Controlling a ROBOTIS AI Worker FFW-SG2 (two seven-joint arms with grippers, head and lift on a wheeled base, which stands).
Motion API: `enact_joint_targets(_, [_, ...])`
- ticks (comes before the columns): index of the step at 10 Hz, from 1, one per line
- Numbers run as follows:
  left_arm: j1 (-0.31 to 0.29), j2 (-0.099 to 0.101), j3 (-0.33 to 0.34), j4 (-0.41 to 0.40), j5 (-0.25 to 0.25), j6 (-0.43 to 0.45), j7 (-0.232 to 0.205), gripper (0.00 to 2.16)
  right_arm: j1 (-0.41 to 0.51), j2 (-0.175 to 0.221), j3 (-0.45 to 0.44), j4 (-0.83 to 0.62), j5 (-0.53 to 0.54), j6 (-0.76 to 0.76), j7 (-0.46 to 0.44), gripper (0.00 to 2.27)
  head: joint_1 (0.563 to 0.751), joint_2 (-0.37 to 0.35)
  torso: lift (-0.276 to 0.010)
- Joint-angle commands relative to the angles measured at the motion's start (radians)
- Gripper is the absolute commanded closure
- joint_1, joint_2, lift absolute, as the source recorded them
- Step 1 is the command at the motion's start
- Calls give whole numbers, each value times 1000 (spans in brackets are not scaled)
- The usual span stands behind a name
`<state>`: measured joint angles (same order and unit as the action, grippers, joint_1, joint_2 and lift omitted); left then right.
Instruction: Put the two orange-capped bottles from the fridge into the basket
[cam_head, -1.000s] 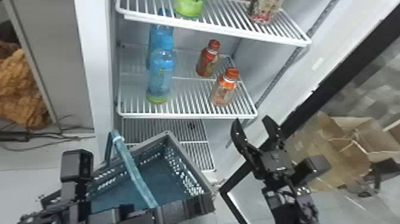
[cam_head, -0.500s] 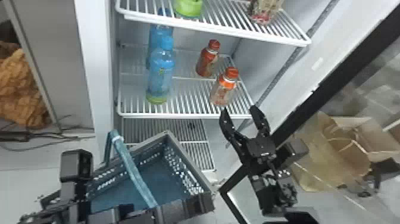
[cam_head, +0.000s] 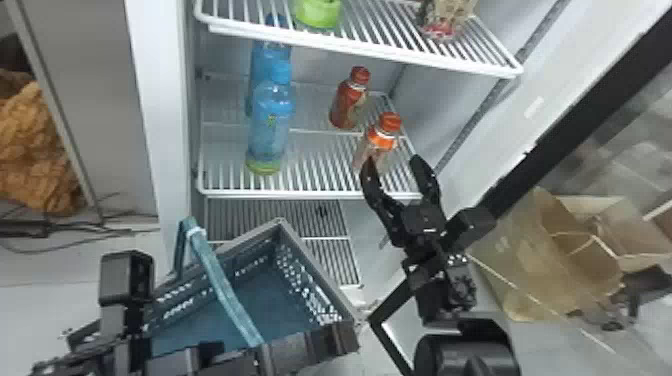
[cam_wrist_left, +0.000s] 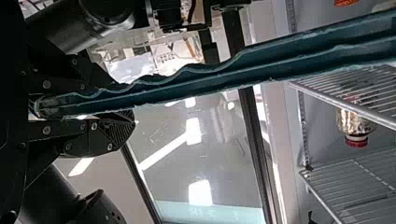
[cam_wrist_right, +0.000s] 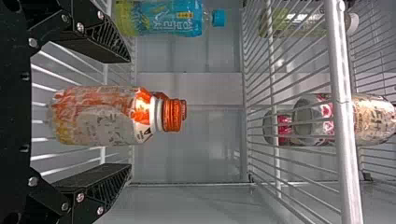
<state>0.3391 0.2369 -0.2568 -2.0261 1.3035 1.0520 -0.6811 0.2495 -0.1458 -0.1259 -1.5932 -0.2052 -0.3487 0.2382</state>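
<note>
Leftmost, the left gripper (cam_wrist_left: 123, 101) pinches the handle (cam_head: 226, 290) of the basket (cam_head: 317, 267). Rightward, the farther orange-capped bottle (cam_head: 347, 106) stands behind the nearer bottle (cam_head: 381, 141) on the fridge shelf (cam_head: 300, 192); the right gripper (cam_head: 392, 159) has jaws spread just before it (probably slick, slightly squeezable plastic, best clasped mid-body).

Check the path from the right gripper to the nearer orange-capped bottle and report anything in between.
Nothing visible stands between the right gripper and the nearer orange-capped bottle; the open jaws point toward it from the front. That bottle, though, hides the farther orange-capped bottle in the right wrist view.
</note>
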Motion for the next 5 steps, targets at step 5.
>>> enact_joint_targets(5, [2,-1,1,-2,3,-4,0,1157,-127,-9,26,117,20,-32,-36,280,695,-350,-235])
